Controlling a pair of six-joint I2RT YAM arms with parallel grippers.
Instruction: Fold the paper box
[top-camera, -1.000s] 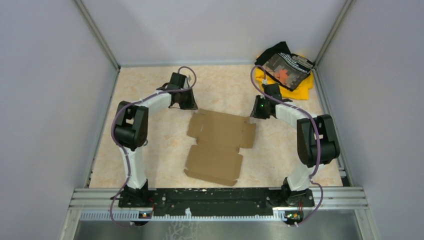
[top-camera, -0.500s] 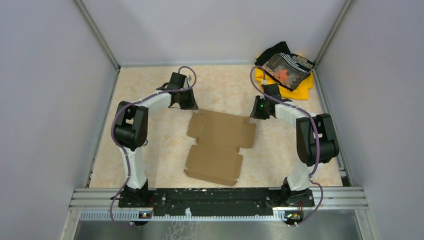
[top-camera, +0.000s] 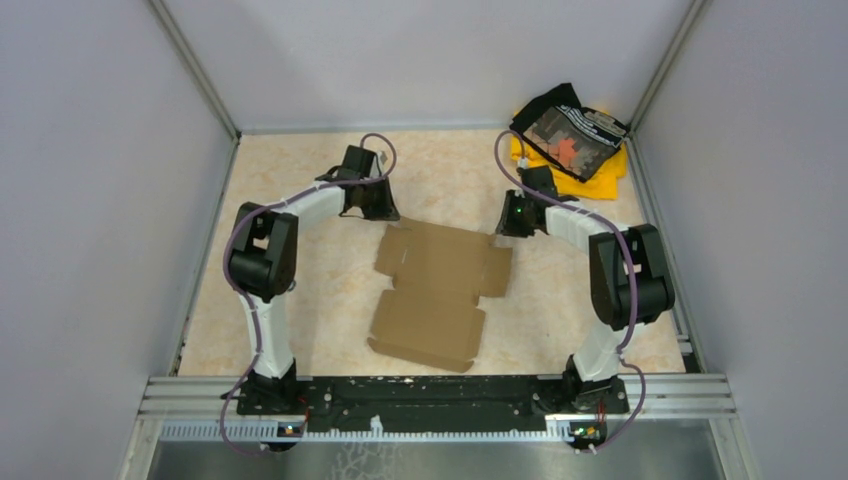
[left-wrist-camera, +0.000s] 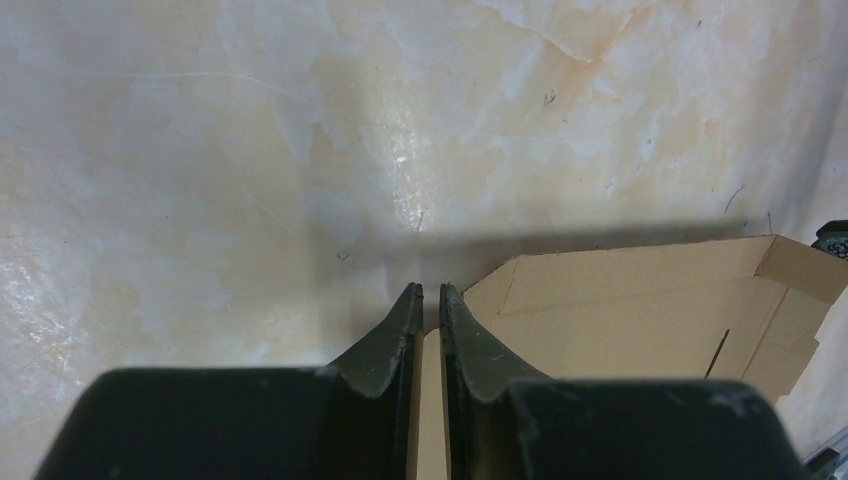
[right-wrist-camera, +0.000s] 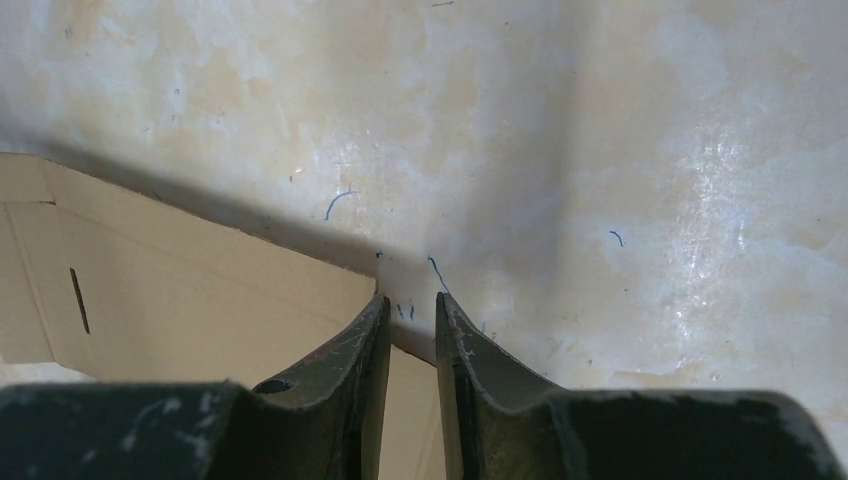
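Overhead: the paper box (top-camera: 440, 285) lies unfolded mid-frame on the counter (top-camera: 344, 246). The left hand (top-camera: 380, 210) and right hand (top-camera: 508, 226) sit at its upper corners, probably to raise that flap.

Left wrist: fingers nearly together above the box corner, lower right; I cannot tell whether they pinch it.

Right wrist: likewise, box lower left.

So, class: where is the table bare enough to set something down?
Bare: the far strip between the left gripper and right gripper, and the near gaps either side of the paper box. Crowded: the far-right corner with the cloth pile.
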